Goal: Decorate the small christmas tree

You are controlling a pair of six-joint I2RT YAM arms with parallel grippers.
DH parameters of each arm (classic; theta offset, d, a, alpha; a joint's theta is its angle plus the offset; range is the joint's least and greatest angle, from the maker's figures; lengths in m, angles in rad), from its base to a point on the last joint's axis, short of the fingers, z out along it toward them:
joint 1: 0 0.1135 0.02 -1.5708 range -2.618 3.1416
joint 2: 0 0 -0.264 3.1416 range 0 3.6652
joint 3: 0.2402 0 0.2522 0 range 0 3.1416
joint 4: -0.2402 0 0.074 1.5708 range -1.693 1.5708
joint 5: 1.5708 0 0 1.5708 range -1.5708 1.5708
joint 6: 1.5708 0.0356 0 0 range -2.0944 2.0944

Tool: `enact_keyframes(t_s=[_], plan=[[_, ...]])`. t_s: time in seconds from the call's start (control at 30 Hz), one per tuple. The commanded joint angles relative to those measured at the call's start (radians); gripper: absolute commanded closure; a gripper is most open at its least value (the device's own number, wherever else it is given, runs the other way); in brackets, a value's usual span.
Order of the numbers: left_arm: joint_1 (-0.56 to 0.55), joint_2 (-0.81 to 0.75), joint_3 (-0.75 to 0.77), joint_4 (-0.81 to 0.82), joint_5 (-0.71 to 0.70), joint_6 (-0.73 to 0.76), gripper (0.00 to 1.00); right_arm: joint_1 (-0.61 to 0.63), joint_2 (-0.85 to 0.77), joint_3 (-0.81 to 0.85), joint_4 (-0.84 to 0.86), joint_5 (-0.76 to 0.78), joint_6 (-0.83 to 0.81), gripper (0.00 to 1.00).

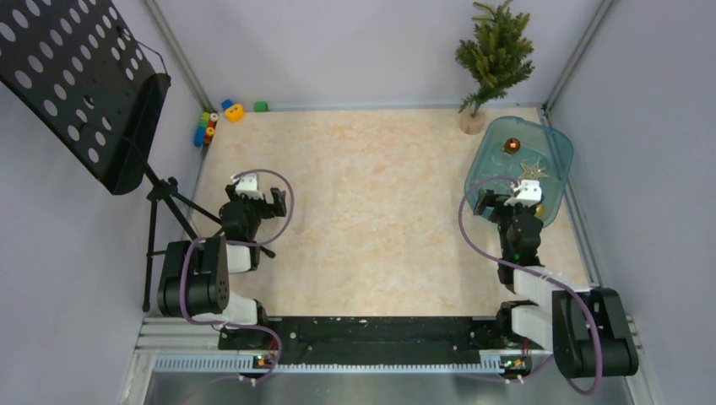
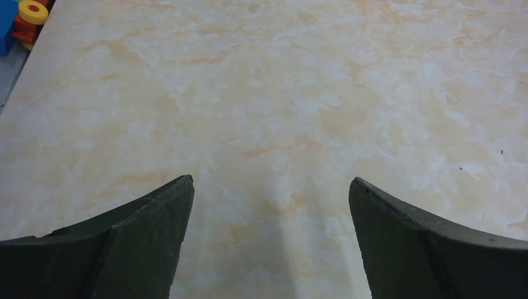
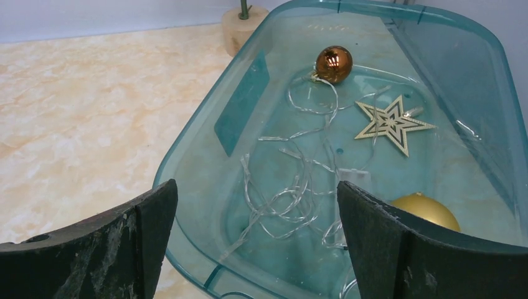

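Here, tub (image 3: pixel 205 152) with star (image 3: pixel 392 124), copper bauble (image 3: pixel 334 63).

Table (image 1: pixel 371 202); christmas tree (image 1: pixel 494 55), teal bin (image 1: pixel 483 160)

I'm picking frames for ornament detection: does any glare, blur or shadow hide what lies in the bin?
Right wrist view: sharp; the copper ball carries a bright highlight, the walls of the teal bin reflect faintly, the clear light string is low-contrast. Top external view: even light, soft shadows, bin contents tiny. Left wrist view: only a faint shadow on the table.
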Motion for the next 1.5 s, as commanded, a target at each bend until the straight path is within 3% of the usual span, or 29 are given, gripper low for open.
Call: enact_keyframes(t_s=[0.0,0.13,0.17,0.27,0.33,0.47,0.63,0.93,1.07,1.17,1.47], plan=[[0.004,0.008,0.005,0.064,0.016,0.001,0.01,-0.007,-0.060,0.062,-0.008,-0.017,0.011,0.03],[0.004,0.004,0.005,0.075,0.009,-0.001,0.01,-0.006,-0.165,0.160,-0.161,-0.060,0.044,0.02],[0.005,-0.022,0.024,0.012,-0.002,-0.008,0.01,-0.007,-0.191,0.195,-0.217,-0.070,0.049,0.02],[0.007,-0.150,0.192,-0.420,-0.019,-0.018,0.01,-0.006,-0.231,0.337,-0.395,-0.058,0.058,0.01],[0.006,-0.173,0.312,-0.650,0.082,0.073,0.03,-0.006,-0.221,0.448,-0.526,-0.021,0.063,0.01],[0.005,-0.172,0.436,-0.907,0.266,0.139,0.04,-0.006,-0.130,0.697,-0.716,-0.065,0.047,0.01],[0.002,-0.183,0.536,-1.160,0.363,0.177,0.03,-0.008,0.046,1.027,-0.881,-0.085,0.013,0.01],[-0.005,-0.257,0.560,-1.325,0.390,0.252,0.04,-0.061,0.407,1.507,-0.990,-0.189,-0.014,0.01],[-0.009,-0.274,0.573,-1.384,0.430,0.271,0.04,-0.090,0.536,1.648,-0.995,-0.187,0.003,0.01],[-0.010,-0.289,0.583,-1.410,0.455,0.289,0.04,-0.116,0.634,1.769,-0.954,-0.271,0.037,0.01],[-0.010,-0.309,0.624,-1.442,0.537,0.309,0.04,-0.116,0.983,2.165,-1.048,-0.425,0.023,0.02]])
